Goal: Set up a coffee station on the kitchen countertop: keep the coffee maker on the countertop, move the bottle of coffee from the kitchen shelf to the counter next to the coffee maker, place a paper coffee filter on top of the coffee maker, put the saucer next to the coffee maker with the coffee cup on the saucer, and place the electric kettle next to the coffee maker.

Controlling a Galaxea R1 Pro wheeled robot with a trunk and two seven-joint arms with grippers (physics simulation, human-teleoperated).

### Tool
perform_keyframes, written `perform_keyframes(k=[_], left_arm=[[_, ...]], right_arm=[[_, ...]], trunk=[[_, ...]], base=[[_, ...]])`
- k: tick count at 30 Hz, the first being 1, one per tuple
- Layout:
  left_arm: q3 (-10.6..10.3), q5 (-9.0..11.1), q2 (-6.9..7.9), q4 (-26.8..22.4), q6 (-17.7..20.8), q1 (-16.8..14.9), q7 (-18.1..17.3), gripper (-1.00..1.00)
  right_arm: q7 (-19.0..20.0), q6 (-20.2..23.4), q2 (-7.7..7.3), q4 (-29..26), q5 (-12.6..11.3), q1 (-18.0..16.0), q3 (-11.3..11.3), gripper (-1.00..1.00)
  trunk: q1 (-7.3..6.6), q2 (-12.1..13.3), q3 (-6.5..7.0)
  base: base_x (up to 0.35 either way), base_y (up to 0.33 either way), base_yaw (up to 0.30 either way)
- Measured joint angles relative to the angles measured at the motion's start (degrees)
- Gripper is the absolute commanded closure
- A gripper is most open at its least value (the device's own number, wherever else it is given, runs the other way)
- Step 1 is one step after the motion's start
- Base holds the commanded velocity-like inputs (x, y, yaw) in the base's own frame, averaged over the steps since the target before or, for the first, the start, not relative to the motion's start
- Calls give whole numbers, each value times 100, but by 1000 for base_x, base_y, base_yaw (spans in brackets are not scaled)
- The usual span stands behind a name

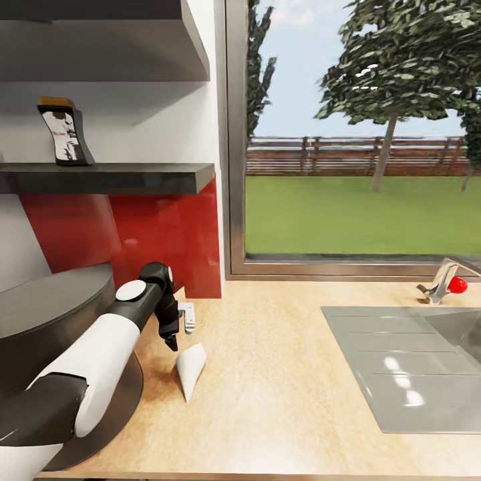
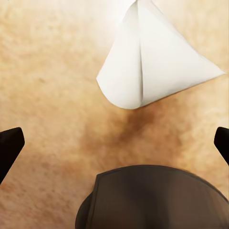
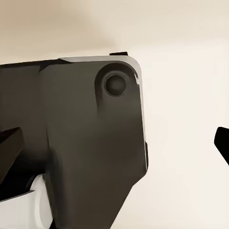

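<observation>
The white paper coffee filter (image 1: 190, 367) (image 2: 152, 62) lies flat on the beige countertop (image 1: 280, 374), just right of the dark-grey coffee maker (image 1: 60, 307). My left gripper (image 1: 177, 334) (image 2: 114, 143) hangs just above the filter's far end, open, its black fingertips (image 2: 9, 145) wide apart with nothing between them. The coffee maker's rounded dark body (image 2: 152, 200) lies close under the left wrist camera. The bottle of coffee (image 1: 65, 133) stands upright on the black kitchen shelf (image 1: 133, 179) at upper left. My right gripper (image 3: 114, 148) is open in front of a dark robot part.
A steel sink and drainboard (image 1: 401, 361) are set into the counter at the right, with a red-knobbed faucet (image 1: 446, 284) behind. A large window spans the back wall. A red backsplash panel (image 1: 167, 240) sits under the shelf. Bare counter lies between filter and sink.
</observation>
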Motion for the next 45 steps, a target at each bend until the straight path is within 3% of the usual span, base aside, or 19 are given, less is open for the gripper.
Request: perform_keyframes(k=[30, 38, 45], left_arm=[[9, 11, -25, 0, 9, 11, 0, -100], [9, 21, -146, 94, 9, 157, 0, -100], [9, 324, -200, 165, -93, 237, -1, -100]], right_arm=[[0, 0, 0, 0, 0, 0, 0, -100], [0, 0, 0, 0, 0, 0, 0, -100], [0, 0, 0, 0, 0, 0, 0, -100]], trunk=[[0, 0, 0], [0, 0, 0], [0, 0, 0]], base=[[80, -8, 0], [0, 0, 0], [0, 0, 0]])
